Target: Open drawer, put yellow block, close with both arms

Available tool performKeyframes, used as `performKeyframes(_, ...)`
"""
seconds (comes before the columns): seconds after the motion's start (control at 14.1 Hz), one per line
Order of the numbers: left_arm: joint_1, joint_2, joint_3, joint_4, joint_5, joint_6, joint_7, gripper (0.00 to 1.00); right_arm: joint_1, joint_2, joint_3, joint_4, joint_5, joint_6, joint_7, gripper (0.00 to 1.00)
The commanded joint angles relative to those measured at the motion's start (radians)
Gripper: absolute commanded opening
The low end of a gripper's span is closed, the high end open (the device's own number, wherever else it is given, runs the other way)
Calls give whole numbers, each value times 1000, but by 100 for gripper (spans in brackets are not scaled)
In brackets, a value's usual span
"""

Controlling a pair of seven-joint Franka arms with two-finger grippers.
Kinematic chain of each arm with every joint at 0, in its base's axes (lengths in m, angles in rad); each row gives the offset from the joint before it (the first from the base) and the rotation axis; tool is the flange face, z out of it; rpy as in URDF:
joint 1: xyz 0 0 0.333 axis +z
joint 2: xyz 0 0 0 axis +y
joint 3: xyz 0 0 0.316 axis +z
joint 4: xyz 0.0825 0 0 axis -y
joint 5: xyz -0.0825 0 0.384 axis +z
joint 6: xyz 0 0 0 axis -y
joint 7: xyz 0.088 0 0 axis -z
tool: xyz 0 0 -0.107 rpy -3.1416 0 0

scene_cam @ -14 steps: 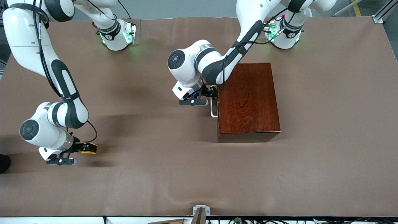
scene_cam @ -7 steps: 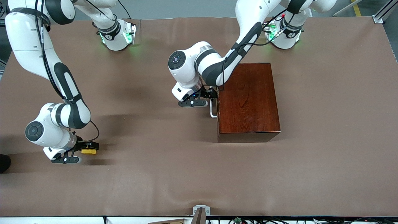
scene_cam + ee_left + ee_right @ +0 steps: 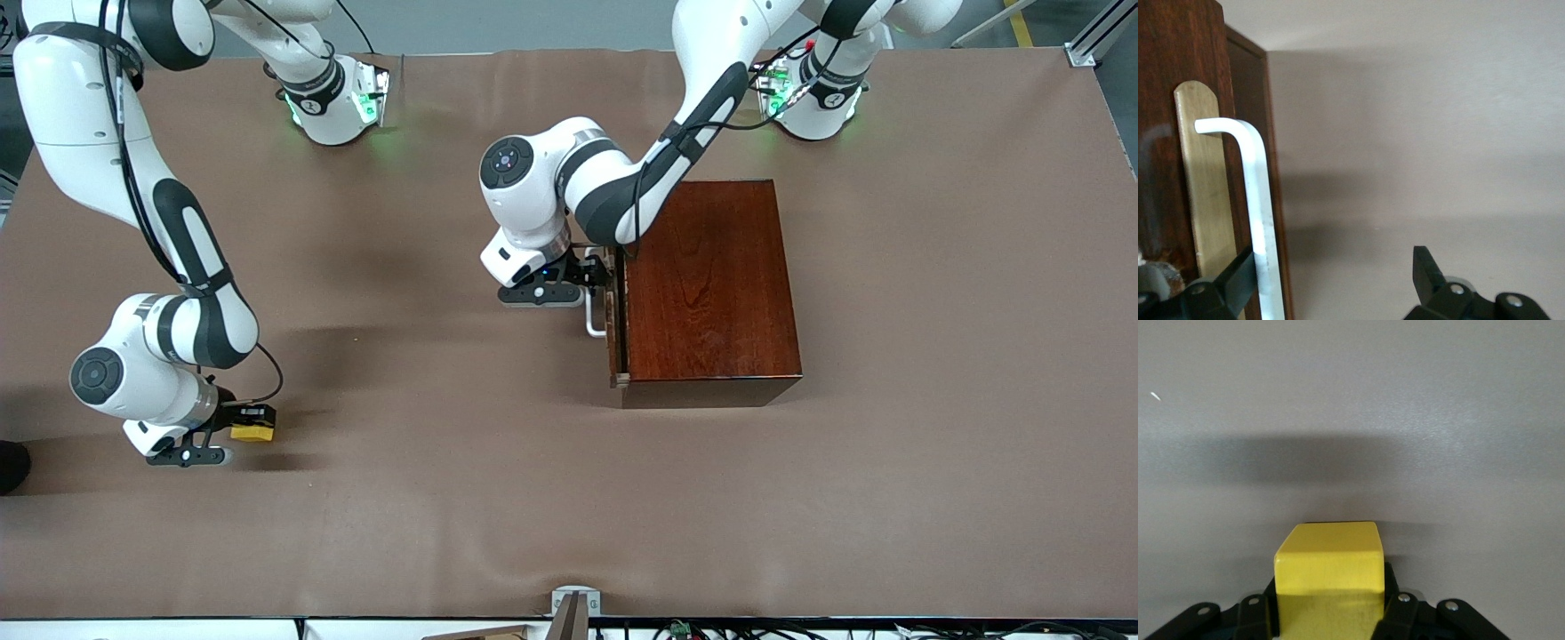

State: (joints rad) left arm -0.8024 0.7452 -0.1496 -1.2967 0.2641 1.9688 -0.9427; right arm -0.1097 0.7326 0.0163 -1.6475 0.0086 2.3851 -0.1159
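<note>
The dark reddish-brown wooden box [image 3: 711, 284] stands mid-table. Its drawer [image 3: 613, 333] is slid out a small way, its front apart from the box. My left gripper [image 3: 597, 271] is open at the white U-shaped handle [image 3: 591, 324]. In the left wrist view one finger [image 3: 1238, 273] is hooked between the handle [image 3: 1258, 200] and the drawer front [image 3: 1158, 133]; the other finger [image 3: 1425, 267] stands off it. My right gripper [image 3: 240, 433] is shut on the yellow block [image 3: 253, 433], low over the table at the right arm's end. The block also shows in the right wrist view [image 3: 1330, 567], between the gripper's [image 3: 1330, 610] fingers.
The brown table cloth [image 3: 462, 498] is bare between the block and the box. The arms' green-lit bases [image 3: 338, 102] stand along the table's edge farthest from the front camera. A small metal bracket [image 3: 573, 604] sits at the nearest edge.
The left gripper has pulled the handle toward the right arm's end, and the drawer has slid out a little. The right gripper with the yellow block has shifted slightly toward the box.
</note>
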Motion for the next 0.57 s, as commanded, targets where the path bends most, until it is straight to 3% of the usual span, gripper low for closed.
performKeyframes(0.0, -20, 19, -4, 30, 6, 44, -16, 100, -30, -15, 10, 9, -19, -6, -53, 0)
performKeyframes(0.49, -24, 33, -4, 31, -48, 120, -36, 100, -65, -33, 10, 43, -19, -26, -290, 0)
